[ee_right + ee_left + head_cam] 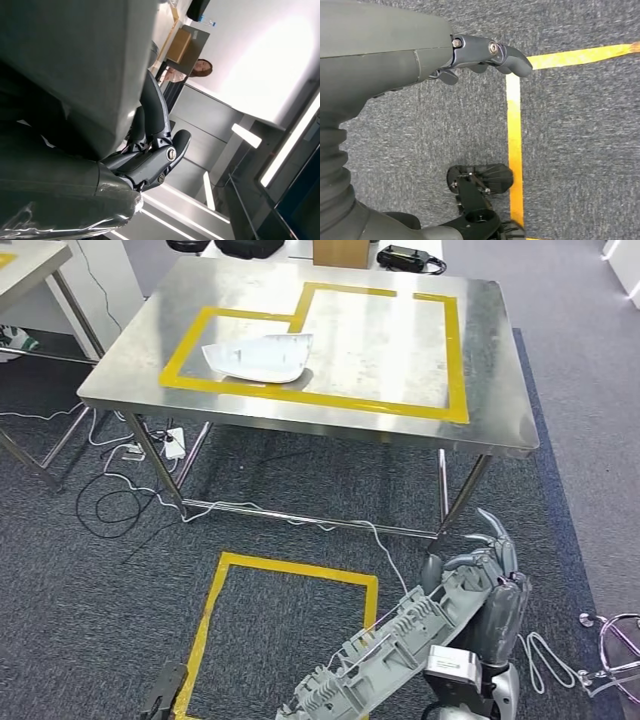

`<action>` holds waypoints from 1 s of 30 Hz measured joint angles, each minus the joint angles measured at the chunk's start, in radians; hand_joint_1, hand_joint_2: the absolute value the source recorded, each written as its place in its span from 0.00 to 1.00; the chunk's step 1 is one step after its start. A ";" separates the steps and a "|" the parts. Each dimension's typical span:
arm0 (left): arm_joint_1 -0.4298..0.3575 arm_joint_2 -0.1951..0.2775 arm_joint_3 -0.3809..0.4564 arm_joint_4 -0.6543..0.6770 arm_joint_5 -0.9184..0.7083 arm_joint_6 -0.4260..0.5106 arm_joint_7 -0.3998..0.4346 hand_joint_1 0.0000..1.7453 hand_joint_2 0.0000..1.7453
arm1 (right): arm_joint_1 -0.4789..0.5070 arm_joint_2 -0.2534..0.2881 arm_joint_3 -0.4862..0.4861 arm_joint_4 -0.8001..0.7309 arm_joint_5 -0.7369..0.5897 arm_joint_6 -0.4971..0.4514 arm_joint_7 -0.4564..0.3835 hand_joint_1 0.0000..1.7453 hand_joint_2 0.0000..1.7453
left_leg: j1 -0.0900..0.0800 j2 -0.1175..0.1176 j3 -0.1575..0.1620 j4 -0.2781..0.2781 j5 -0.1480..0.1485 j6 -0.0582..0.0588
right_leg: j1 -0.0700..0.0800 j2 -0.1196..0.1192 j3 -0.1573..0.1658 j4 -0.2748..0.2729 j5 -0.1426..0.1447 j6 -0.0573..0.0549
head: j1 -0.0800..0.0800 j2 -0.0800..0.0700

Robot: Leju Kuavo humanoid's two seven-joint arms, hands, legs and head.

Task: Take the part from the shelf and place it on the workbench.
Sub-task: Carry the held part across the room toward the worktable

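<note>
My right hand [483, 585] grips one end of a long grey ribbed plastic part [377, 650] low at the right of the head view, in front of the steel workbench [226, 300]. The part slants down to the left over the carpet. In the right wrist view the part [75, 60] lies broad and grey against my right hand [151, 160], whose dark fingers curl around it. My left hand [486, 52] hangs over the carpet with its fingers curled and nothing in them. A white curved part [260, 357] lies on the workbench inside yellow tape.
A yellow tape square [226, 585] marks the carpet before the bench. Cables [113, 495] and a power strip [175, 443] lie under the bench's left side. A cardboard box [341, 250] stands behind. A person [202, 67] stands far off in the right wrist view.
</note>
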 joint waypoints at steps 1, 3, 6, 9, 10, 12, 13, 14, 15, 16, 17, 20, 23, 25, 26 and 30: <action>-0.001 0.000 0.000 0.000 0.000 0.000 0.000 0.00 1.00 | -0.002 0.000 0.000 0.000 0.000 0.000 0.000 1.00 1.00 | -0.002 -0.001 0.002 0.000 -0.003 -0.006 | 0.001 0.000 0.019 -0.041 0.011 -0.005 | -0.001 0.000; -0.002 0.000 0.000 0.000 0.000 0.001 0.000 0.00 1.00 | -0.002 0.000 0.001 0.000 0.000 0.000 0.000 1.00 1.00 | -0.004 -0.001 0.004 -0.002 -0.007 -0.017 | 0.004 0.001 0.032 -0.067 0.005 -0.017 | -0.005 0.000; -0.005 0.001 0.000 0.000 -0.001 0.001 0.000 0.00 1.00 | -0.003 0.000 0.001 0.000 0.000 0.000 0.000 1.00 1.00 | -0.001 0.001 -0.001 0.018 -0.024 -0.033 | 0.000 0.001 0.042 -0.076 0.003 -0.034 | -0.010 0.000; -0.006 0.000 0.000 0.000 -0.002 0.001 0.000 0.00 1.00 | -0.007 0.000 0.002 0.001 0.000 0.000 0.000 1.00 1.00 | -0.002 0.001 -0.097 0.193 -0.098 -0.042 | -0.002 -0.001 0.055 -0.080 -0.005 -0.046 | -0.018 0.000; -0.005 0.000 0.000 0.000 -0.002 0.001 0.000 0.00 1.00 | -0.007 0.000 0.002 0.002 0.000 0.000 0.000 1.00 1.00 | -0.001 0.001 -0.134 0.252 -0.112 -0.043 | -0.002 0.000 0.058 -0.080 -0.009 -0.048 | -0.018 0.000; -0.003 0.001 0.000 0.000 -0.002 0.001 0.000 0.00 1.00 | -0.007 0.000 0.002 0.003 0.000 0.000 0.000 1.00 1.00 | -0.001 0.001 -0.163 0.270 -0.081 -0.045 | -0.003 0.002 0.067 -0.080 -0.016 -0.047 | -0.019 0.000; -0.003 0.002 0.000 0.000 -0.002 0.001 0.000 0.00 1.00 | -0.007 0.000 0.002 0.003 0.000 0.000 0.000 1.00 1.00 | 0.000 0.001 -0.147 0.223 -0.040 -0.045 | -0.005 0.004 0.073 -0.080 -0.020 -0.044 | -0.019 0.000; -0.003 0.002 0.000 0.000 -0.002 0.001 0.000 0.00 1.00 | -0.007 0.000 0.002 0.003 0.000 0.000 0.000 1.00 1.00 | 0.002 0.002 -0.121 0.158 0.003 -0.047 | -0.007 0.005 0.080 -0.079 -0.025 -0.038 | -0.019 0.000; -0.004 0.001 0.000 0.000 -0.002 0.001 0.000 0.00 1.00 | -0.007 0.000 0.002 0.003 0.000 0.000 0.000 1.00 1.00 | 0.004 0.002 -0.092 0.094 0.031 -0.048 | -0.005 0.006 0.084 -0.077 -0.031 -0.032 | -0.021 0.000; -0.005 0.000 0.000 0.000 -0.002 0.001 0.000 0.00 1.00 | -0.007 0.000 0.002 0.003 0.000 0.000 0.000 1.00 1.00 | 0.005 0.002 -0.071 0.046 0.045 -0.044 | -0.003 0.006 0.085 -0.076 -0.037 -0.026 | -0.022 0.000; -0.006 -0.001 0.000 0.000 -0.002 0.001 0.000 0.00 1.00 | -0.007 0.000 0.002 0.003 0.000 0.000 0.000 1.00 1.00 | 0.006 0.001 -0.059 0.021 0.045 -0.038 | 0.000 0.007 0.085 -0.076 -0.042 -0.021 | -0.022 0.000; -0.006 -0.001 0.000 0.000 -0.002 0.001 0.000 0.00 1.00 | -0.008 0.000 0.002 0.003 0.000 0.000 0.001 1.00 1.00 | 0.007 -0.002 -0.052 0.011 0.031 -0.012 | 0.001 0.005 0.090 -0.078 -0.053 -0.008 | -0.018 0.000; -0.007 0.000 0.000 0.000 -0.002 0.001 0.000 0.00 1.00 | -0.011 0.000 0.004 0.003 0.000 0.000 0.001 1.00 1.00 | 0.009 -0.002 -0.040 0.010 0.023 0.005 | 0.000 0.000 0.035 0.043 -0.114 0.006 | -0.011 0.000; -0.006 0.000 0.000 0.000 -0.001 0.001 0.000 0.00 1.00 | -0.011 0.000 0.005 0.004 0.000 0.000 0.001 1.00 1.00 | 0.006 -0.002 -0.031 0.010 0.015 0.011 | 0.000 0.000 -0.047 0.182 -0.160 0.009 | -0.008 0.000; -0.005 0.000 0.000 0.000 -0.001 0.001 0.000 0.00 1.00 | -0.011 0.000 0.005 0.004 -0.001 0.000 0.001 1.00 1.00 | 0.004 -0.002 -0.026 0.010 0.010 0.012 | 0.001 0.000 -0.074 0.217 -0.159 0.007 | -0.008 0.000; -0.003 -0.001 0.000 0.000 0.000 0.001 0.000 0.00 1.00 | -0.011 0.000 0.006 0.005 -0.001 0.000 0.001 1.00 1.00 | -0.003 -0.006 0.010 0.010 -0.016 0.008 | 0.006 -0.001 -0.012 0.021 -0.010 -0.015 | -0.008 0.000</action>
